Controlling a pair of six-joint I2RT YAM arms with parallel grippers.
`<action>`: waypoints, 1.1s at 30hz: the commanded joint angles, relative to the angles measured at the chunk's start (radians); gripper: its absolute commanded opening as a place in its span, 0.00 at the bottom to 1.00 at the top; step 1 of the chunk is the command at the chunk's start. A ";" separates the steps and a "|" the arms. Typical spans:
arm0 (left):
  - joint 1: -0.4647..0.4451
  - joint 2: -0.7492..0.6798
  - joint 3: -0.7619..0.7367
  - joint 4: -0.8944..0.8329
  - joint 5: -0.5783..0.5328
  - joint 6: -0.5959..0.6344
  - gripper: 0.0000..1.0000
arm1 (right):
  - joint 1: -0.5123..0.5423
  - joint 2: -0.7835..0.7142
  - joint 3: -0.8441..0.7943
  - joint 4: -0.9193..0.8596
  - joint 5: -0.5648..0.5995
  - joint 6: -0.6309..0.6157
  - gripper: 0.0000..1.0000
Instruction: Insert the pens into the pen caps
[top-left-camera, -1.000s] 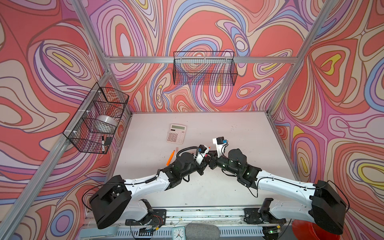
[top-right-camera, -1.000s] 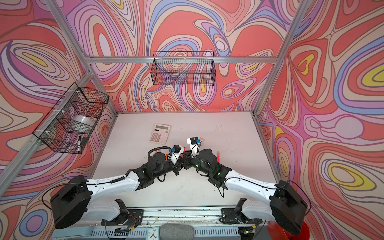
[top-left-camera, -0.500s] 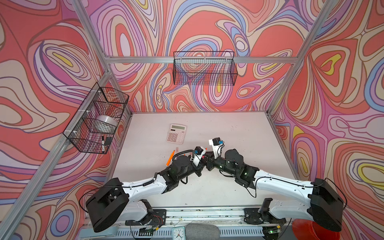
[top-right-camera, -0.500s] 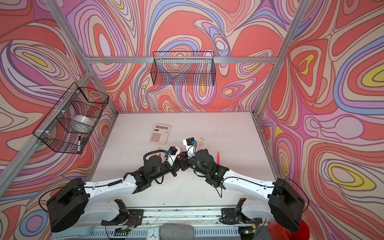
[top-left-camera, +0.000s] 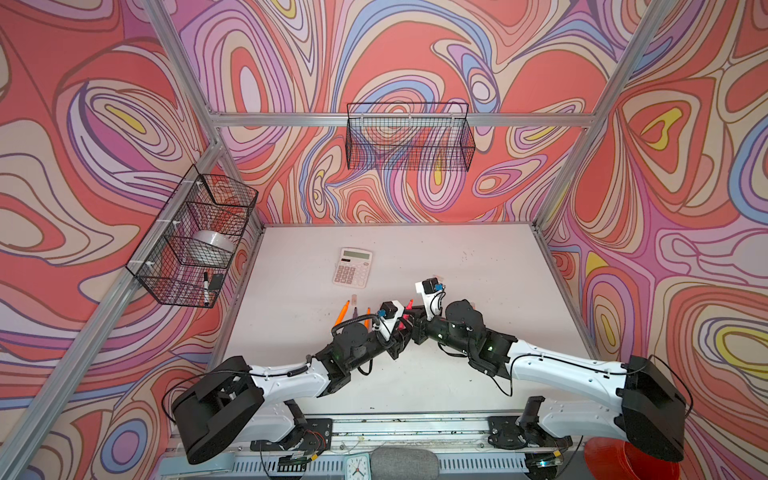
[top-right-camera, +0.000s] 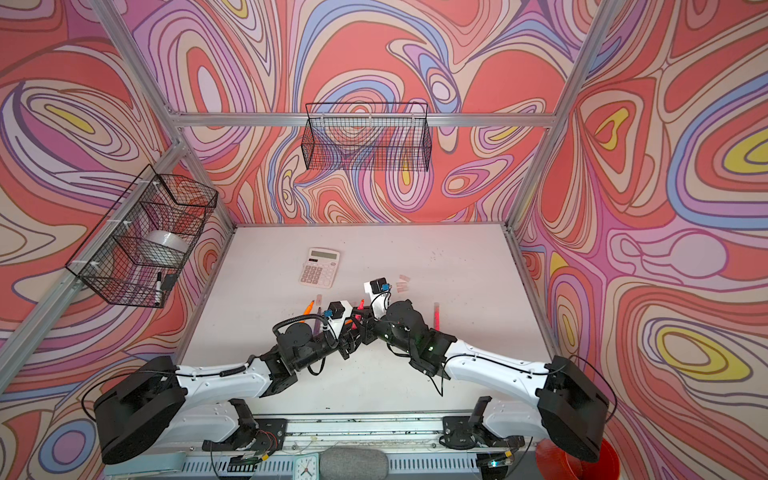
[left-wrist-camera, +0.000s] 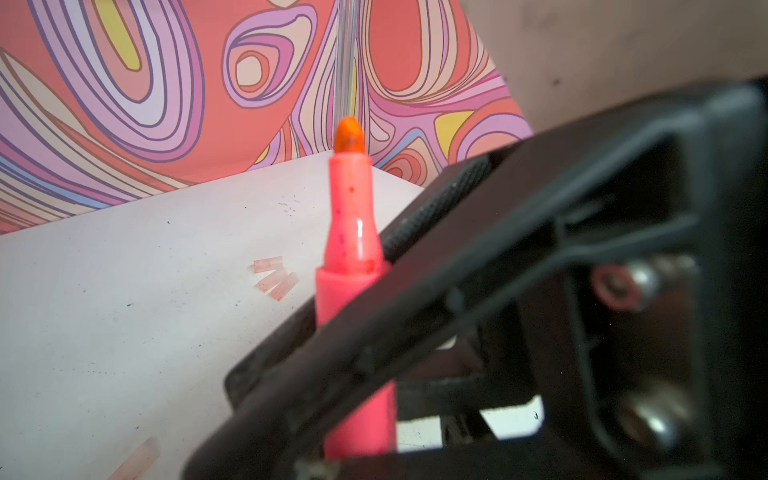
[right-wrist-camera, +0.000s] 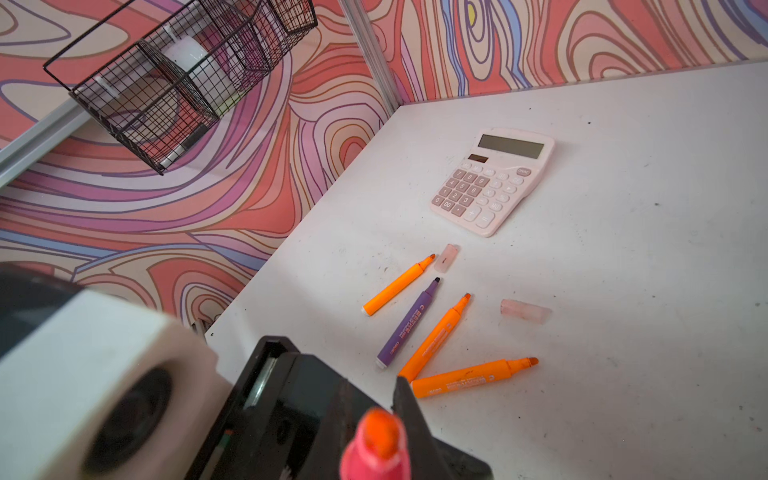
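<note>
Nearest the bottom edge of both top views, the left gripper and the right gripper meet tip to tip just below the middle of the table. A pink-red pen sits between them. The left wrist view shows what the top views leave small and dark. The pen stands up the centre of that frame, uncapped, orange nib at the top, and the right gripper's black fingers are clamped across its barrel. The right wrist view catches only the nib end, at its bottom edge. No view shows whether the left gripper's fingers grip the pen or stand clear of it, so I cannot tell. Just beyond the left arm lie three orange pens and a purple pen, fanned close together and all uncapped. They are sharp in the right wrist view but partly hidden behind the arm from above. Two caps lie loose near them, one just off the nib of the farthest orange pen. Only a top view shows a second pink-red pen, lying just beyond the right arm. It also shows a cluster of caps beyond the right wrist camera, which the left wrist view resolves as three. Farther up the table sits the calculator, and two wire baskets hang on the walls.
</note>
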 joint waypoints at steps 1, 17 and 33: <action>-0.003 -0.015 0.001 0.130 0.018 0.004 0.41 | 0.002 0.008 0.019 -0.051 0.027 0.003 0.00; -0.003 0.003 0.027 0.085 0.037 0.026 0.00 | 0.014 0.005 0.028 -0.053 0.016 -0.026 0.46; 0.077 0.063 -0.157 0.405 -0.404 -0.010 0.00 | -0.004 -0.145 -0.037 -0.104 0.276 -0.084 0.77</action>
